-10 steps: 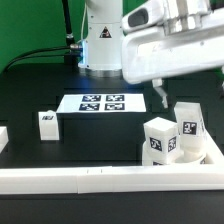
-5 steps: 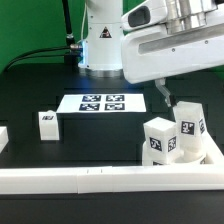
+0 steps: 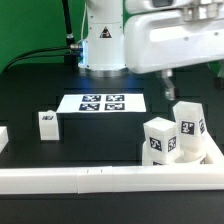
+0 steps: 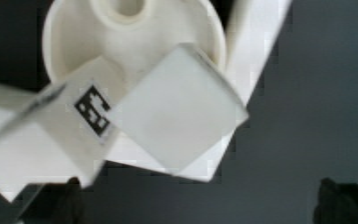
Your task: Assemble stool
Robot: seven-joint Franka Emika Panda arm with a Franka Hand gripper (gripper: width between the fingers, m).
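Two white leg blocks with tags [image 3: 160, 138] [image 3: 187, 122] stand upright at the exterior view's right, on or against the white round seat [image 3: 193, 153]. A third leg block [image 3: 46, 123] stands alone at the left. My gripper [image 3: 168, 86] hangs above and behind the two blocks, touching nothing. In the wrist view the seat [image 4: 87, 40] and the two blocks, one with its tag showing [image 4: 91, 102] and one plain-faced [image 4: 176, 115], lie ahead of the gripper [image 4: 197, 205]. Its dark fingertips [image 4: 43, 205] stand wide apart and empty.
The marker board [image 3: 102, 102] lies flat in front of the robot's base [image 3: 100, 40]. A long white rail [image 3: 90, 179] runs along the front edge and another white rail [image 3: 216, 150] lies at the right beside the seat.
The arm has hardly moved, but the gripper has turned; the gripper finger still sits above the two blocks. The right-hand block has turned slightly; the other blocks and seat have not moved.
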